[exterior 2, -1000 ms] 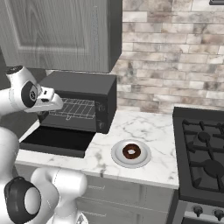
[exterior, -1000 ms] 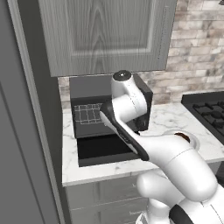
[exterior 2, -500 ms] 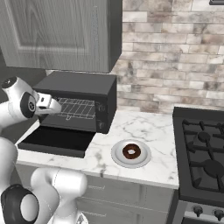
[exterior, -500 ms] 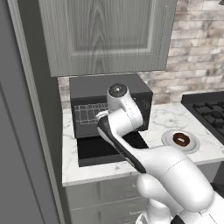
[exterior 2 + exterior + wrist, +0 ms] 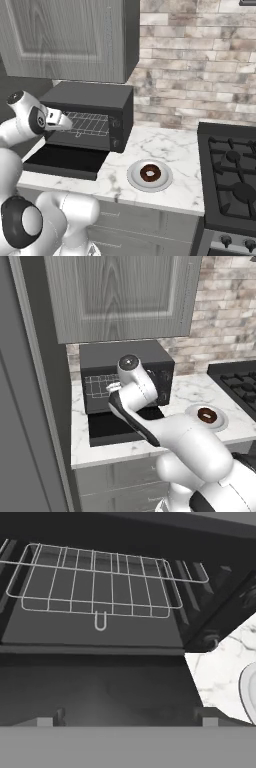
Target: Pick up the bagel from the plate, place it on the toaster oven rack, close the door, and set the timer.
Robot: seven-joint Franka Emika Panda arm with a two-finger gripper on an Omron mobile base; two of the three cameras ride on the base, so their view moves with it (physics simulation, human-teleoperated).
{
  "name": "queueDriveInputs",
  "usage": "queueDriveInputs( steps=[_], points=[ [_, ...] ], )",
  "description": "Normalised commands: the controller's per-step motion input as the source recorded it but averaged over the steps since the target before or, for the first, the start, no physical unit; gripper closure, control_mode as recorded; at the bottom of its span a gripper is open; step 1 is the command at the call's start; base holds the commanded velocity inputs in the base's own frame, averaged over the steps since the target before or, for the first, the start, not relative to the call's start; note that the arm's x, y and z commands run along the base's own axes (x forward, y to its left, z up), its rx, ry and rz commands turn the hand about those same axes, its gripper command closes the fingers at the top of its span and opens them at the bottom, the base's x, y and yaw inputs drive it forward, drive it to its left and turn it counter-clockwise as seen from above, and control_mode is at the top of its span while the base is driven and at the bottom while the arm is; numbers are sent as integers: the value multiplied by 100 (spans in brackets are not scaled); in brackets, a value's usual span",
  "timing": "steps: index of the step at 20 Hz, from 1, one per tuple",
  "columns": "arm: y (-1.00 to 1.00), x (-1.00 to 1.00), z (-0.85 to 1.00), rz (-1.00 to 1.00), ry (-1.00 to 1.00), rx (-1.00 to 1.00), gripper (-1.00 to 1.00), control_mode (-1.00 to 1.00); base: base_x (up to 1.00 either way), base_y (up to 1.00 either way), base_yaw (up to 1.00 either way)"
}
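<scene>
With jaws open and empty before the rack, the arm, probably low, could strike the lowered door swinging toward the bagel.

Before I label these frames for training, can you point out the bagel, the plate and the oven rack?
bagel (image 5: 150, 173), right base view, on its brown ring.
plate (image 5: 134, 178), right base view, on its bare left rim.
oven rack (image 5: 100, 587), hand view, on the middle wires.

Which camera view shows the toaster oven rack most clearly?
The hand view: the toaster oven rack spreads wide there, with every wire and its front loop visible. The right base view shows it small and partly hidden behind the gripper; the left base view shows only a faint grid beside the arm.
</scene>
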Motion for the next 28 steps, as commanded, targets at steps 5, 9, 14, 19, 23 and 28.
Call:
queueDriveInputs(
  steps=[5, 9, 14, 19, 23, 28],
  points=[
    [4, 33, -19, -5, 0, 0, -100, -100, 0, 0, 0],
    [0, 28, -30, -3, 0, 0, -100, -100, 0, 0, 0],
    [0, 24, -32, -2, 0, 0, -100, -100, 0, 0, 0],
    [0, 26, -26, 0, 1, 0, -100, -100, 0, 0, 0],
    [0, 25, -22, 0, 1, 0, -100, -100, 0, 0, 0],
    [0, 27, -19, 0, 5, 0, -100, -100, 0, 0, 0]
  ],
)
